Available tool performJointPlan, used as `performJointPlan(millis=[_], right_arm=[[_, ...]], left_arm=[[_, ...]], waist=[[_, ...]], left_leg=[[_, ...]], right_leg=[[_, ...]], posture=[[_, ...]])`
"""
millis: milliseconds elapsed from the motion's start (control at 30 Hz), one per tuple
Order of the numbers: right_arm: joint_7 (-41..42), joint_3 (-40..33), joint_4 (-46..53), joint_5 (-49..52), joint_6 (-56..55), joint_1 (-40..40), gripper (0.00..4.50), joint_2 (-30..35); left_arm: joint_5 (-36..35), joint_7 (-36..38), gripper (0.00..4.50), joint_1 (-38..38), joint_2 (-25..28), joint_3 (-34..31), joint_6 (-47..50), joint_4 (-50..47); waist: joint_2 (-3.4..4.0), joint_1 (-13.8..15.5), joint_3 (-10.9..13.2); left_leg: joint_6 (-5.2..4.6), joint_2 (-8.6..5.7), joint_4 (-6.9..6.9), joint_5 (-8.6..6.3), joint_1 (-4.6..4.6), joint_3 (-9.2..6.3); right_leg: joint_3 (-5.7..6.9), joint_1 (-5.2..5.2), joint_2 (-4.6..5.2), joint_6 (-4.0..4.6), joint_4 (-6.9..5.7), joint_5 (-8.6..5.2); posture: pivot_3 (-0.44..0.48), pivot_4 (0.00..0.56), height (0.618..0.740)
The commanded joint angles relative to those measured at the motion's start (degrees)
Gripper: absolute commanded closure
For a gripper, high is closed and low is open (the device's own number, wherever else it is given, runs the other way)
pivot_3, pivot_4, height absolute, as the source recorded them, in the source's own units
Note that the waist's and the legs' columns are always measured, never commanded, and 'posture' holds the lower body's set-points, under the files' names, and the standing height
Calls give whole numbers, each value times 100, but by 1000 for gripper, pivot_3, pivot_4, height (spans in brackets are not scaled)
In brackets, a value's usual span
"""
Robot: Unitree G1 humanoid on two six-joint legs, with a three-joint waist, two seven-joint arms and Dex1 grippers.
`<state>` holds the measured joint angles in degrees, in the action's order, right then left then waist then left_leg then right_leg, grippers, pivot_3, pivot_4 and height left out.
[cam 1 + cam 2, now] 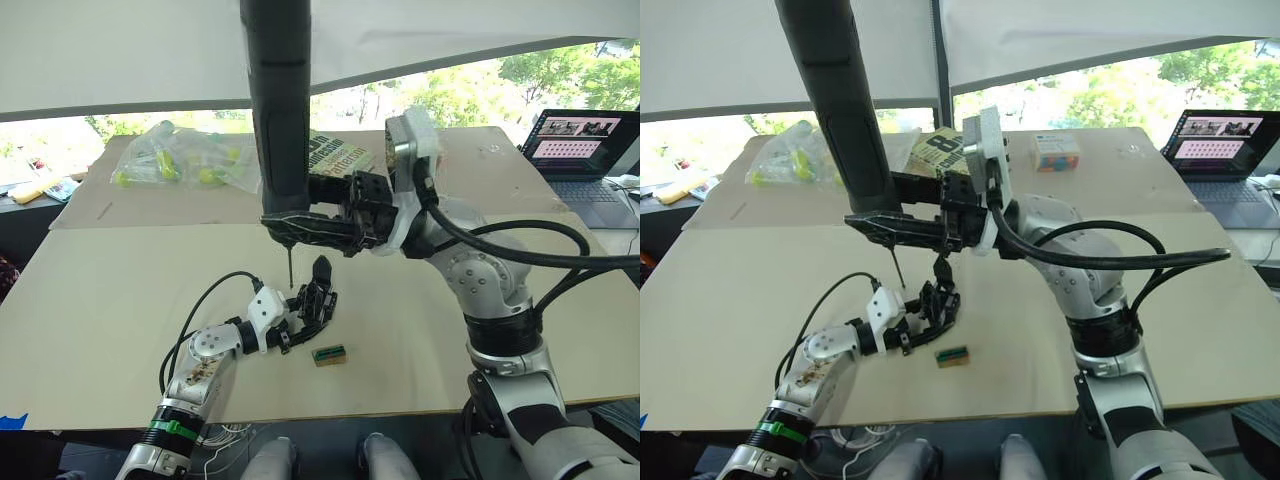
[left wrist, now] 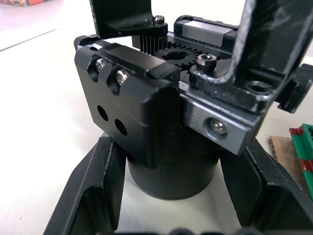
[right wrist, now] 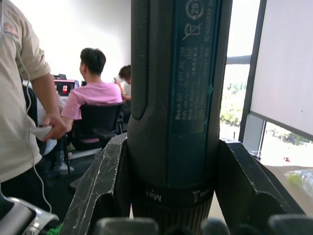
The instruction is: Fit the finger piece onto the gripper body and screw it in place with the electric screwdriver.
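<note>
Black-cased and upright, the screwdriver (image 1: 278, 110) is being pinched by the right gripper (image 1: 318, 228) at upper centre, its bit hanging just above the body (image 1: 312, 300). The left gripper (image 1: 305, 318) is clamping that body's round base at lower centre. Driving the screws is the step in hand; next, the bit needs lowering squarely into a screw head.

Place: you're in an office used as a robot lab.
Desk: a wide pale table (image 1: 90, 300) by big windows (image 1: 480, 80) with trees outside.
Upper right: an open laptop (image 1: 585, 150).
Right wrist view: people (image 3: 93, 93) at computer desks on office chairs (image 3: 95, 125).
</note>
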<state>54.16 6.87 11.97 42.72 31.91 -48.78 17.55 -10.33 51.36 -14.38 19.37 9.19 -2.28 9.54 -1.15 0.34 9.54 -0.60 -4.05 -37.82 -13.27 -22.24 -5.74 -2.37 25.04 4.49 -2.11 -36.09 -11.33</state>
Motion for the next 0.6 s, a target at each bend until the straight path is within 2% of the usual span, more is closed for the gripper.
performJointPlan(millis=[33, 600], right_arm=[[109, -24, 109, -166, -297, 2, 2552, -30], [102, 77, 141, -452, -284, 347, 2552, -233]], left_arm=[[33, 9, 2209, 105, 2, 122, 123, -98], [26, -19, 2209, 239, -17, 169, 205, -207]], waist=[[0, -7, 0], [0, -42, 0]], left_leg=[[0, 0, 0, 0, 0, 0], [0, 1, 1, 0, 0, 0]], right_leg=[[0, 0, 0, 0, 0, 0], [0, 1, -1, 0, 0, 0]], posture=[[0, 150, 740], [0, 150, 740]])
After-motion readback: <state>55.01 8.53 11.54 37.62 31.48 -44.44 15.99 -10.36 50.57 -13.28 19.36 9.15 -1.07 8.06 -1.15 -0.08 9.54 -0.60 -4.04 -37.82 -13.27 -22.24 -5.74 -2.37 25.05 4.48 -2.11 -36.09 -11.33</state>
